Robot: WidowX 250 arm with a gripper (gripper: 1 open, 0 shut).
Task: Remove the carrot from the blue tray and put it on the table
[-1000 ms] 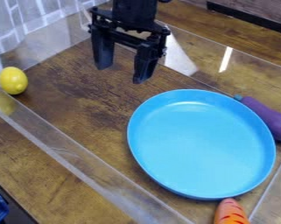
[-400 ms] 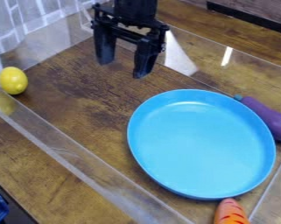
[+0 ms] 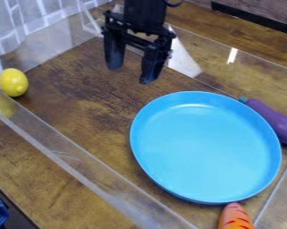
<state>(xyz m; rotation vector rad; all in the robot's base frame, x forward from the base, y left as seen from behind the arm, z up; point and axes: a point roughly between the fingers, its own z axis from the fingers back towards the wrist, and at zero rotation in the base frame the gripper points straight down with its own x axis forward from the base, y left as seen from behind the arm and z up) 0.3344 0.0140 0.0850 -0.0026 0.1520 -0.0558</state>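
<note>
The black gripper (image 3: 132,64) hangs with its two blunt fingers spread apart, holding nothing, above the dark wood-grain table (image 3: 86,107). Below-right of it lies the round, glossy blue tray (image 3: 206,148); just below that, the ridged orange carrot (image 3: 236,216) rests on the table outside the rim.

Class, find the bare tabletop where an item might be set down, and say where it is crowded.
Free: wood between the lemon, the pincer and the blue tray. Crowded: the right edge, eggplant and carrot beside the tray.
</note>
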